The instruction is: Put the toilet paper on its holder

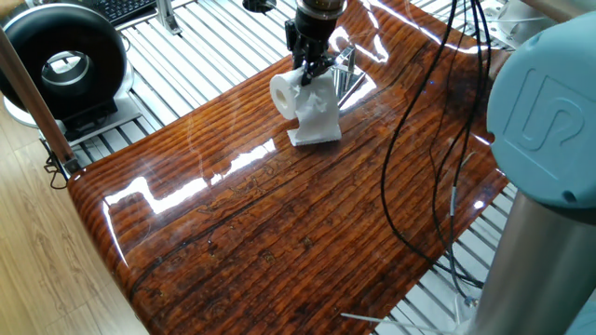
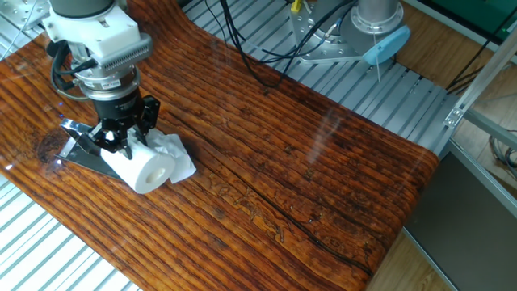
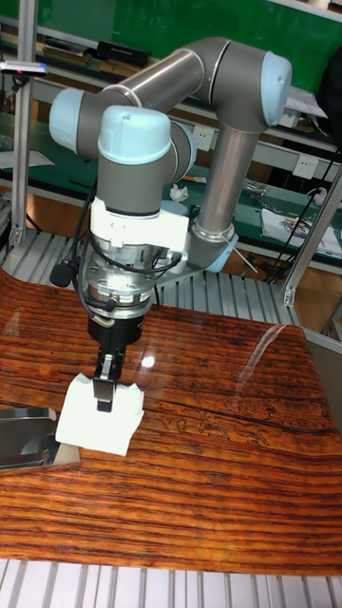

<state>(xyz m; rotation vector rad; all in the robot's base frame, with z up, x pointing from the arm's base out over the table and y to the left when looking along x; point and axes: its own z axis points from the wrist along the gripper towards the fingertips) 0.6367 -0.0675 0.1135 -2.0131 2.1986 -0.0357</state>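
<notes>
My gripper [image 1: 313,67] points down and is shut on the toilet paper [image 1: 289,94], a white roll with its hollow core facing sideways. The roll's loose sheet [image 1: 316,124] trails onto the wooden table. In the other fixed view the gripper [image 2: 121,139] holds the roll [image 2: 150,171] at its upper rear edge. The holder [image 2: 79,150], a shiny silver plate with thin bars [image 1: 346,74], lies just behind the roll, touching or nearly so. The tall fixed view shows the gripper [image 3: 104,388] over the tissue [image 3: 99,421], with the holder's plate [image 3: 23,450] to its left.
A big black ring-shaped device [image 1: 63,65] stands off the table at the far left. Black cables [image 1: 414,140] hang over the table's right side. The grey-blue arm joint [image 1: 545,102] fills the right foreground. Slatted metal [image 2: 48,242] borders the wooden table top [image 2: 307,178].
</notes>
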